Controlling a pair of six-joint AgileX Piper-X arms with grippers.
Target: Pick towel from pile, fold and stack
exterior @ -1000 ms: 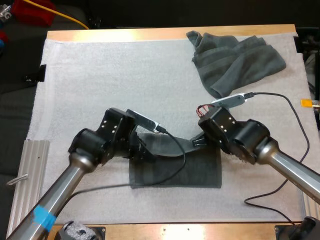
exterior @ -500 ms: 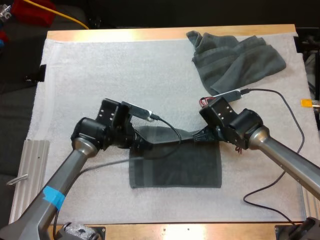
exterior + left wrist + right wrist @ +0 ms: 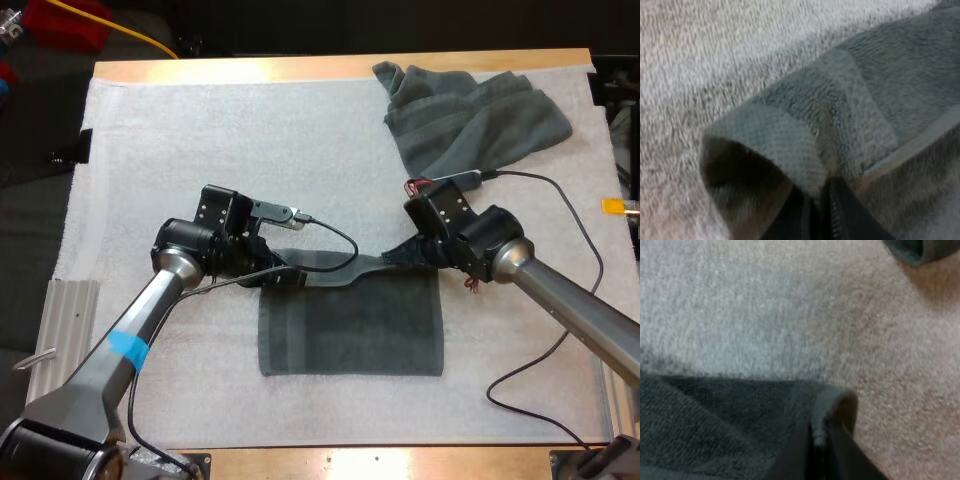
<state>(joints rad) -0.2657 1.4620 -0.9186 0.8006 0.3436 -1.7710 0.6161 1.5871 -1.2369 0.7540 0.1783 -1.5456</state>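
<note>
A dark grey-green towel [image 3: 350, 330] lies flat on the white mat [image 3: 200, 150] near the front, its far edge lifted into a fold. My left gripper [image 3: 285, 277] is shut on the towel's far left corner [image 3: 790, 145], which curls over the fingers. At the far right corner [image 3: 832, 402] my right gripper [image 3: 400, 260] is shut on the towel's edge. Both hold their corners just above the mat. A crumpled towel pile [image 3: 470, 115] sits at the far right of the mat, and its edge [image 3: 920, 250] lies beyond the right gripper.
Bare white mat stretches across the far left and middle. A metal rail [image 3: 50, 340] lies along the table's left side. The wooden table edge [image 3: 300, 68] runs along the far side.
Both grippers have moved toward the far side, pulling the towel's lifted edge with them. The fold has stretched into a thin band between them.
</note>
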